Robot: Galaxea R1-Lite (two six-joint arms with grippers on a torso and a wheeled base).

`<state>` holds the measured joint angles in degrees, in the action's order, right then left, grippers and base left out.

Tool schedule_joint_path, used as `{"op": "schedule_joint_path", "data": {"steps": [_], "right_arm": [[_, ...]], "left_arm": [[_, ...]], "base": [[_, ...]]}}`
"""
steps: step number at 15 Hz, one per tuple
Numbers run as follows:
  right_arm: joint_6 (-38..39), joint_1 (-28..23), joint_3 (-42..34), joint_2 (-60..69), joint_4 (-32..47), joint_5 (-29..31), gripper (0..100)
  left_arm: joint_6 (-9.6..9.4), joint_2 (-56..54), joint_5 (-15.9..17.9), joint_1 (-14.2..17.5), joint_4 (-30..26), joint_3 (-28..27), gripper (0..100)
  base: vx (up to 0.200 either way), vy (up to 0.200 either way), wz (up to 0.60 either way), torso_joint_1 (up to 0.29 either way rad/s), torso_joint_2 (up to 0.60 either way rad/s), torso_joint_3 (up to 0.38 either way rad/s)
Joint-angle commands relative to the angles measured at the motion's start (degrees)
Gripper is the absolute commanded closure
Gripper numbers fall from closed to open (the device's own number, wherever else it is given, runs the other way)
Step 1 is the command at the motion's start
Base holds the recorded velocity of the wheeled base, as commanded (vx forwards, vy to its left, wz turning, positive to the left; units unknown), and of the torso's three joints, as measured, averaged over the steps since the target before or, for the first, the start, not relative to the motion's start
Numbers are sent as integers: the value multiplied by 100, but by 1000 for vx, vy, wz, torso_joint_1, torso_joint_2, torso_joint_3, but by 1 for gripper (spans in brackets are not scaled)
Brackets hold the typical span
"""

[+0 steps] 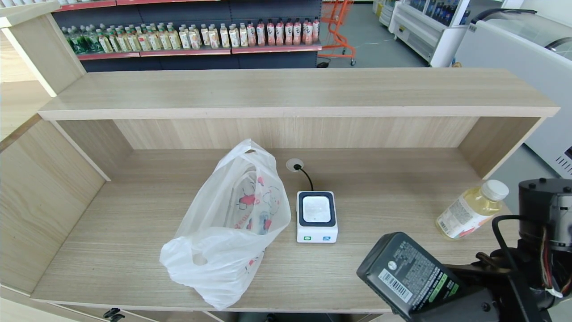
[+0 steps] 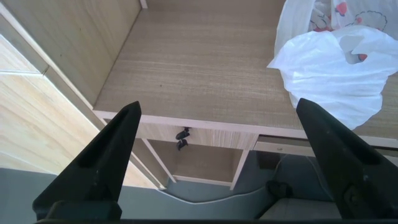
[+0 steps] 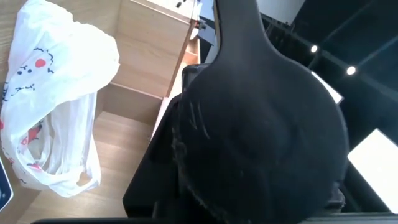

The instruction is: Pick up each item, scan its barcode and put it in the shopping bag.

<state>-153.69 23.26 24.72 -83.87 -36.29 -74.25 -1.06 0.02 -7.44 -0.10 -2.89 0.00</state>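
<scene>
A black package (image 1: 409,273) with a white barcode label facing up hangs over the counter's front right, and my right gripper (image 1: 469,298) is shut on its near end. Its dark rounded body (image 3: 261,124) looms close in the right wrist view. The white scanner (image 1: 316,217) with a dark glass top sits at the middle of the counter. Just left of it slumps the white shopping bag (image 1: 232,223) (image 2: 336,68) (image 3: 50,93), with red-printed goods inside. A bottle of yellow drink (image 1: 471,210) stands at the right. My left gripper (image 2: 217,162) hangs open below the counter's front edge, nothing between its fingers.
The wooden counter (image 1: 134,232) is walled at the back and both sides, with a raised shelf (image 1: 290,91) above. The scanner's cable (image 1: 307,176) runs to a hole behind it. Store shelves of bottles (image 1: 192,38) stand beyond.
</scene>
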Motion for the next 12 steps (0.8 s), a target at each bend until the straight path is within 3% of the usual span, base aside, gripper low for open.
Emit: {"op": "schedule_joint_path", "data": {"steps": [1,9,11,12], "right_arm": [[-3,3,-3,-15,-1,-1,100],[58,100,24,-103,52,7,100],[893,56,235,20,324,16,100],[1948,-23,411,152,360,69,100]], "left_arm": [[1,-2,-3,1,-1,0,0],[1,-2,-3,1,-1,0,0],[1,-2,-3,1,-1,0,0],[1,-2,-3,1,-1,0,0]], "base": [[0,0,0,0,0,0],[0,0,0,0,0,0],[0,0,0,0,0,0],[0,0,0,0,0,0]]}}
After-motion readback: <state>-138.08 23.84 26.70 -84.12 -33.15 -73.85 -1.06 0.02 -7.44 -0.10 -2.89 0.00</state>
